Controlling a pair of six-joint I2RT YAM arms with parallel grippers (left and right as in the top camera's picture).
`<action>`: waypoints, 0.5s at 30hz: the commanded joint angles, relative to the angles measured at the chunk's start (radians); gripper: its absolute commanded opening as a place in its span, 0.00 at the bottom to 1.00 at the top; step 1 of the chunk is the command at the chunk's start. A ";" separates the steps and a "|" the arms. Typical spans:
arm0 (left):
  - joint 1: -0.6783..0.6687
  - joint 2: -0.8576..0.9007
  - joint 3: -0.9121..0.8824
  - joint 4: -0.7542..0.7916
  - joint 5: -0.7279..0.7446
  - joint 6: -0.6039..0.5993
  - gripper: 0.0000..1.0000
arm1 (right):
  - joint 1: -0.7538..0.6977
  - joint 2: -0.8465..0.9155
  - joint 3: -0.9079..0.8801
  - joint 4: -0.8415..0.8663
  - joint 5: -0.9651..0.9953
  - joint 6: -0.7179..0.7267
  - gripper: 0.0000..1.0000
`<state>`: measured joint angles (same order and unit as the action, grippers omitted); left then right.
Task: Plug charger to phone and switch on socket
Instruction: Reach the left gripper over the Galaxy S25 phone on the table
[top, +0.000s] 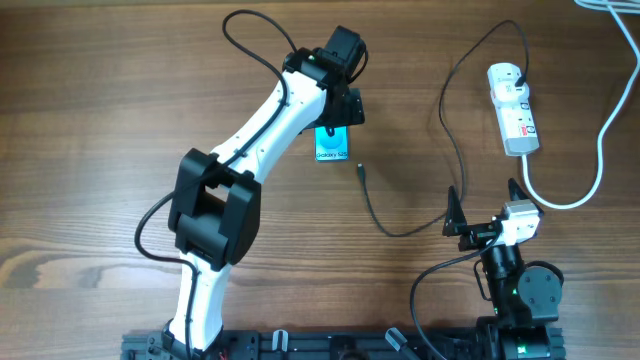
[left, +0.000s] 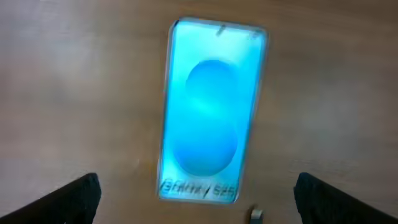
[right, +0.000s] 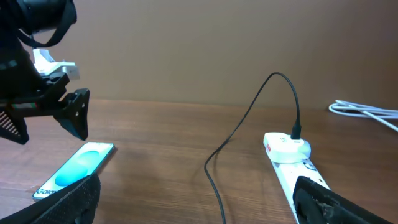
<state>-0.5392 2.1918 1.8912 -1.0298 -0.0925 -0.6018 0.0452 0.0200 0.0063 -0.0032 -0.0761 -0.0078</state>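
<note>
The phone (top: 333, 148) lies flat with its cyan screen up, mostly under my left gripper (top: 341, 112). In the left wrist view the phone (left: 211, 112) sits between the open fingers, below the gripper (left: 196, 196), not touched. The charger's black cable (top: 455, 140) runs from its white plug (top: 506, 75) in the socket (top: 514, 110) to the connector tip (top: 360, 170) lying just right of the phone. My right gripper (top: 485, 205) is open and empty near the cable's lower loop. In the right wrist view I see the phone (right: 74, 169), cable (right: 239, 130) and socket (right: 292, 165).
The socket's thick white cord (top: 600, 150) loops along the right edge of the wooden table. The left arm's white links (top: 250, 150) cross the middle. The right arm's base (top: 520, 290) stands at the front right.
</note>
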 joint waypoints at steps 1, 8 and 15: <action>0.015 0.016 -0.072 0.107 0.053 0.098 1.00 | 0.002 -0.006 -0.001 0.003 0.016 0.009 1.00; -0.007 0.033 -0.100 0.137 -0.036 0.097 1.00 | 0.002 -0.006 -0.001 0.003 0.016 0.010 1.00; -0.029 0.099 -0.100 0.160 -0.036 0.096 1.00 | 0.002 -0.006 -0.001 0.003 0.016 0.009 1.00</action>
<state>-0.5640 2.2669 1.7977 -0.8810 -0.1085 -0.5201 0.0452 0.0200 0.0063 -0.0032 -0.0761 -0.0078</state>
